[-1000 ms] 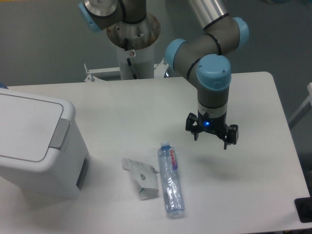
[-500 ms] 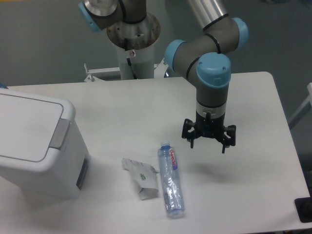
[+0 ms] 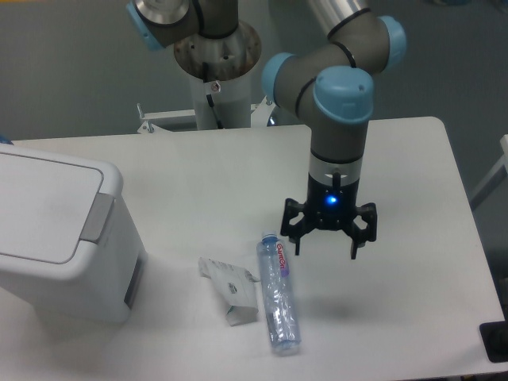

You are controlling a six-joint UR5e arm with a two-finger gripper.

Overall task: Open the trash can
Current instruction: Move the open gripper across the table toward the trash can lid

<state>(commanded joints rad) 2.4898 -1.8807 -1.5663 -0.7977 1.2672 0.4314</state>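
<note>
Camera: white table (image 3: 198, 175), grey wall (image 3: 71, 71).

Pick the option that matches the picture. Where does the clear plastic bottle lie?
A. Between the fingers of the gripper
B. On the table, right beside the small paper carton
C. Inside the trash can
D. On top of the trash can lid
B: the bottle lies flat on the table, with the carton right beside it.

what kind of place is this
Probably a robotics lab test bench: a bare white table, an arm with its open pincer above it, and staged props, a trash can and plastic bottle.
</note>
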